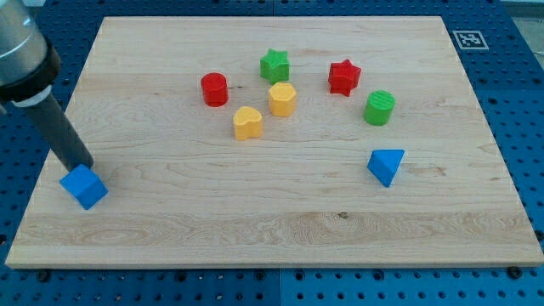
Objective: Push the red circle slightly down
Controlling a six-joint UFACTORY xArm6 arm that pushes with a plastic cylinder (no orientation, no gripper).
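Note:
The red circle (214,89) stands on the wooden board (272,221) in the upper left-middle of the view. My tip (82,166) is at the view's left, touching the top edge of a blue cube (84,187). The tip is far to the lower left of the red circle. The dark rod rises from the tip toward the view's upper left corner.
A green star (274,65), a yellow hexagon (282,99) and a yellow heart (247,123) sit right of the red circle. A red star (344,77), a green circle (380,107) and a blue triangle (386,165) are further right.

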